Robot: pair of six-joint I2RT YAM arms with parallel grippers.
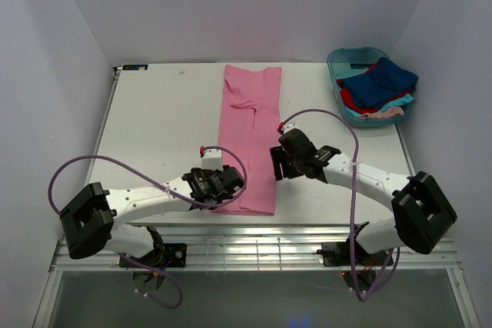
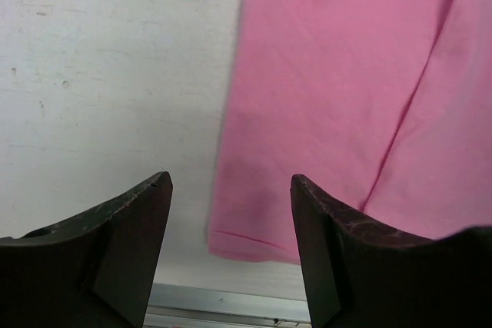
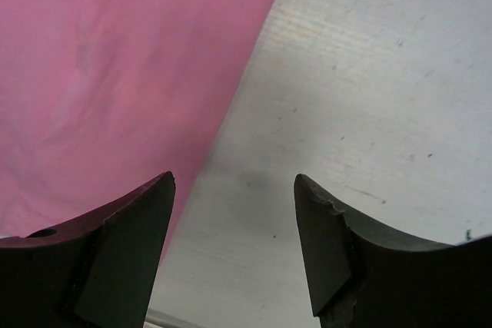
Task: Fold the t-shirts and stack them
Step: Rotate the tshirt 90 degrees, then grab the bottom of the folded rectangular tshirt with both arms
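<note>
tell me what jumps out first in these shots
A pink shirt lies folded into a long strip down the middle of the table, with open jaws at each side of its near end. At the far right corner a teal tub holds a heap of blue, red and turquoise shirts.

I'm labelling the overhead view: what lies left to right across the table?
white left robot arm → flat pink cloth t-shirt → teal plastic tub of crumpled t-shirts. The right arm overlaps the tub's span, so it is omitted.

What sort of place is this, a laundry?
Probably a robot test booth: white walls box in a table, a left arm and right arm sit at its near edge, and a pink t-shirt lies between them.
</note>
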